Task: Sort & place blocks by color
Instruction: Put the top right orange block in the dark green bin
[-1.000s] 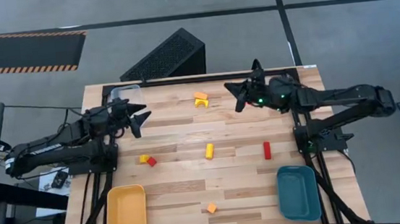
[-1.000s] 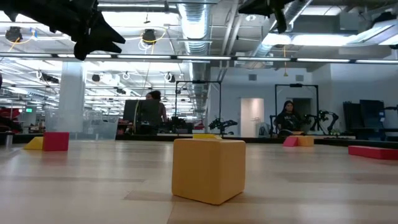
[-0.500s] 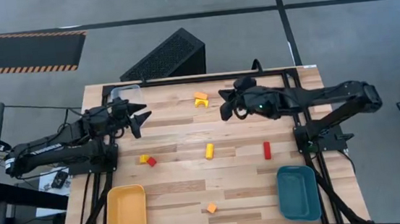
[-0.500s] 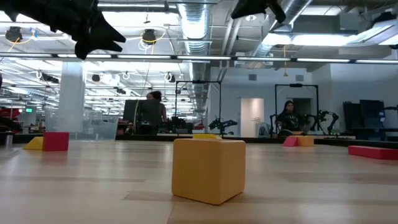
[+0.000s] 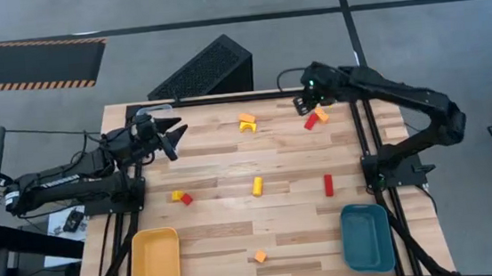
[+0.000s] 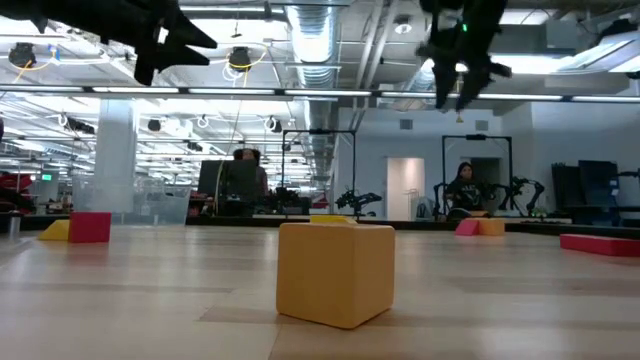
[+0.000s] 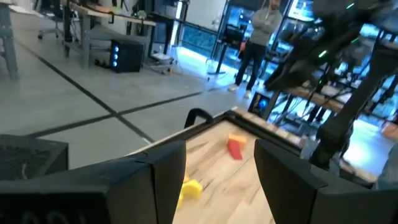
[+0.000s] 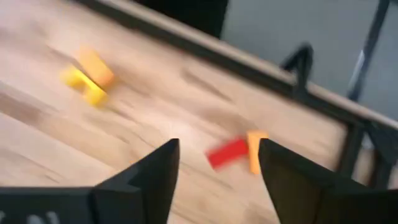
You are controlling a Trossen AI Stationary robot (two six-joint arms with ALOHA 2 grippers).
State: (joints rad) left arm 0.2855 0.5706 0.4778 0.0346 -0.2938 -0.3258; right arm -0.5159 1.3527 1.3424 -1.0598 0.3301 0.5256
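My right gripper (image 5: 302,106) hangs open over the table's far right, just left of a red block (image 5: 312,121) and an orange block (image 5: 321,113) that lie together; both show ahead of its fingers (image 8: 227,152). My left gripper (image 5: 174,133) is open and empty, in the air at the far left. An orange and a yellow block (image 5: 246,121) lie at far centre. A yellow bar (image 5: 257,185), a red bar (image 5: 328,184), a yellow-and-red pair (image 5: 181,197) and an orange cube (image 5: 260,256) lie farther toward me.
A yellow tray (image 5: 155,263) stands at the near left and a teal tray (image 5: 365,237) at the near right. A clear tray (image 5: 153,113) stands at the far left corner, partly behind my left gripper. A black box (image 5: 204,68) stands on the floor beyond the far edge.
My right arm has swung toward the table's far right edge, and its gripper has turned to point down. That has uncovered the red and orange blocks there. My left gripper has shifted a little toward the far edge.
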